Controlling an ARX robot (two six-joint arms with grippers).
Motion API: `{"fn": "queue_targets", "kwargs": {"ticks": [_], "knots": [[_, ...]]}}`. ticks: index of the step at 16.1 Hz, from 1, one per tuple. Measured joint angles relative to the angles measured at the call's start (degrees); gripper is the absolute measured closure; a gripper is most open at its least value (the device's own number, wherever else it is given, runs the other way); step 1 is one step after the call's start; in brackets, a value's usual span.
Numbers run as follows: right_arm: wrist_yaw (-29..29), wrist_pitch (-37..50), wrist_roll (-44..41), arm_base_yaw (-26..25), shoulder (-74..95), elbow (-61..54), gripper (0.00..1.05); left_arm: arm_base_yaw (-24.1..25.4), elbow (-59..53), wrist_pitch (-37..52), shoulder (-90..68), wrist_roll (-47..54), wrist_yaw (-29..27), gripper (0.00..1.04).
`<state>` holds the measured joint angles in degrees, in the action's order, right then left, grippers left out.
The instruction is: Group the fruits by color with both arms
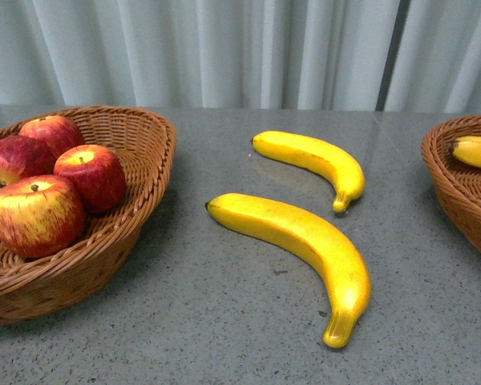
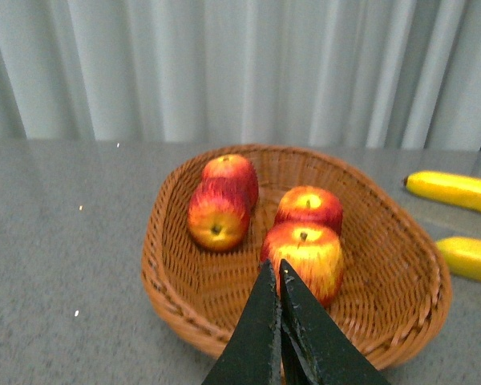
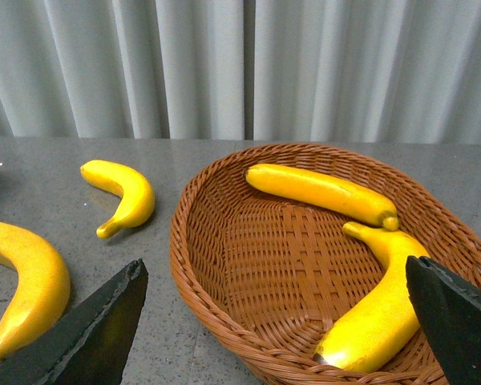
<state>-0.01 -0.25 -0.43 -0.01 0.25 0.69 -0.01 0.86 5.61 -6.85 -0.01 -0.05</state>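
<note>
Several red apples streaked with yellow lie in the left wicker basket. Two yellow bananas rest on the grey table, a near one and a far one. The right basket holds a banana. In the left wrist view my left gripper is shut and empty, hovering over the apple basket just before the nearest apple. My right gripper stands wide open over its basket, which holds two bananas. Neither arm shows in the front view.
A pale pleated curtain closes off the back of the table. In the right wrist view the two loose bananas lie on the table beside the basket.
</note>
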Motion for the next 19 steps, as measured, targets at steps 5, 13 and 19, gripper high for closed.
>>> {"fn": "queue_targets", "kwargs": {"ticks": [5, 13, 19], "knots": [[0.0, 0.1, 0.0, 0.0, 0.0, 0.0, 0.07, 0.0, -0.1, -6.2, 6.2, 0.0, 0.0, 1.03], [0.7, 4.1, 2.9, 0.0, 3.7, 0.2, 0.07, 0.0, -0.1, -5.8, 6.2, 0.0, 0.0, 0.3], [-9.2, 34.7, 0.4, 18.0, 86.1, 44.9, 0.07, 0.0, -0.1, -5.8, 6.2, 0.0, 0.0, 0.07]]}}
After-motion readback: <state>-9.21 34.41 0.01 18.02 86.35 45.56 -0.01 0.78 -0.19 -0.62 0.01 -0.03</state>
